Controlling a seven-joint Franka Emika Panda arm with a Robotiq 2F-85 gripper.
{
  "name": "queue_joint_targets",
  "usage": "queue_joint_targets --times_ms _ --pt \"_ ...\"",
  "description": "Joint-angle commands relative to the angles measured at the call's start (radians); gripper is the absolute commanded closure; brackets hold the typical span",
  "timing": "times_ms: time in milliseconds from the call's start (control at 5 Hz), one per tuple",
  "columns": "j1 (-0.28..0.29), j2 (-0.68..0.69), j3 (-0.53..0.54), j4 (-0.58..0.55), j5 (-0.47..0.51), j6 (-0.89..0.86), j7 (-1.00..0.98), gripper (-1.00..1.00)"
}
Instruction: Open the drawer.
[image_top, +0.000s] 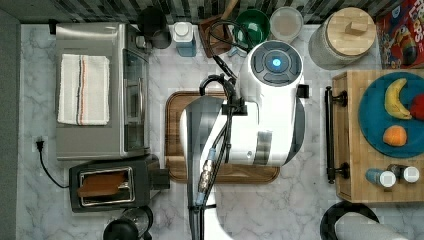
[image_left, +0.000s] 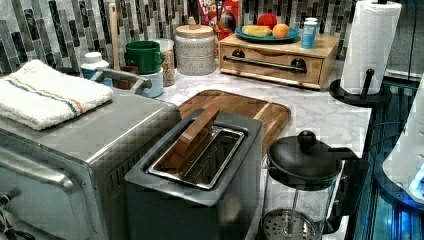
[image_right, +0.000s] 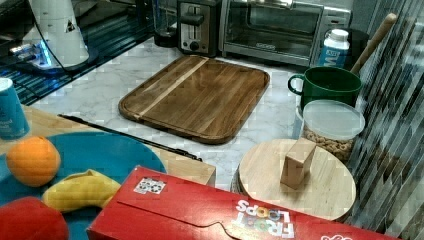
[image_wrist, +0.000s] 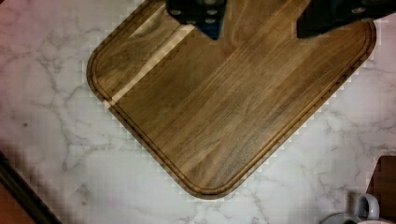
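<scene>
Marble is covering the desk (image_top: 300, 200), and the drawer (image_left: 270, 60) is sitting shut in its light wood box at the top view's right, its front flush with the frame. Its long black handle (image_top: 329, 135) is running along the front on two black mounts, facing the dark cutting board (image_top: 172, 135) in the middle of the desk. On top of the box, a blue plate (image_top: 372, 120) is carrying a banana (image_top: 395, 97) and an orange (image_top: 395, 136), with two small bottles (image_top: 380, 177) standing beside it.

In the wrist view the claw (image_wrist: 261, 18) is hanging above the cutting board, well apart from the drawer, with its two dark fingers (image_wrist: 198, 14) spread wide and nothing between them. The white arm (image_top: 265, 100) is standing over the board in the top view.

Along the top view's left, a toaster oven (image_top: 100, 90) is carrying a folded towel (image_top: 82, 89), with a toaster (image_top: 107, 187) just beside it. A green mug (image_right: 327, 82) and a lidded jar (image_right: 332, 125) are standing near the tiled wall.
</scene>
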Motion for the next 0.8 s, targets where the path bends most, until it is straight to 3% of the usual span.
queue_joint_targets --times_ms 200,400,800 --pt "-0.001 0.000 0.000 0.000 0.000 0.000 -0.002 -1.00" --pt "-0.017 -0.031 -0.007 -0.064 0.069 0.055 -0.073 -1.00" --pt "-0.050 -0.056 -0.030 -0.170 0.074 0.121 -0.342 -1.00"
